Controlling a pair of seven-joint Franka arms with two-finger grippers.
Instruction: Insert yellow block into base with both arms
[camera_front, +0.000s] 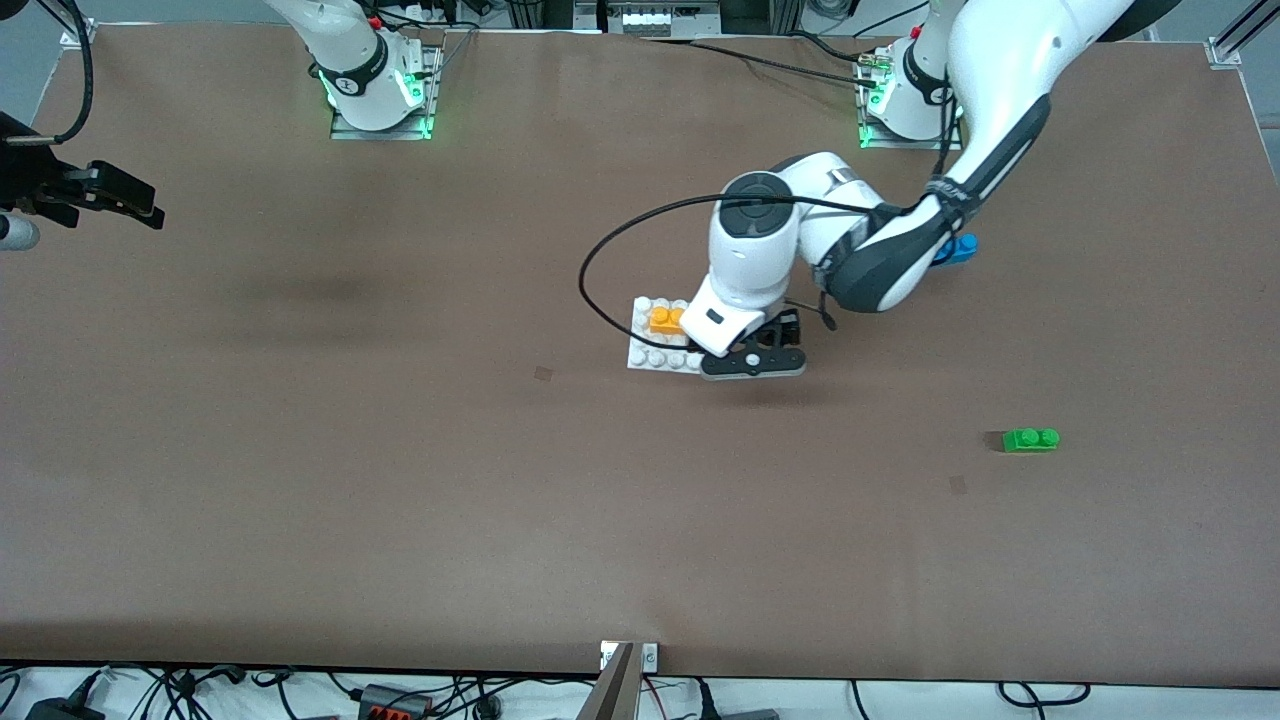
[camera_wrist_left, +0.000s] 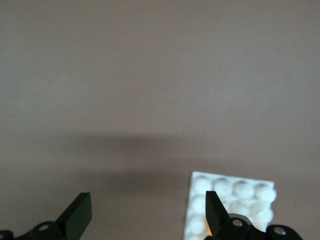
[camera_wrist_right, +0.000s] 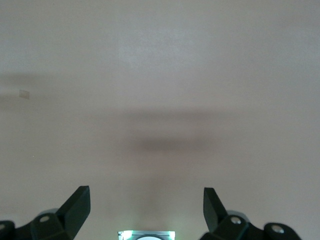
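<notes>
The yellow block (camera_front: 665, 320) sits on the base (camera_front: 648, 356), pressed among its studs, its long axis running toward the two ends of the table, studs up. The base lies flat near the middle of the table (camera_front: 400, 480), with bare brown surface open all around it. My left gripper (camera_wrist_left: 148, 215) hangs well above the base's edge toward my left arm's end, fingers spread wide with nothing between them; in my left wrist view one finger (camera_wrist_left: 216, 210) overlaps the white studs. My right gripper (camera_wrist_right: 146, 207) waits high at the right arm's end of the table, fingers apart and empty. A green brick (camera_front: 1030, 439) lies well apart, nearer the camera.
</notes>
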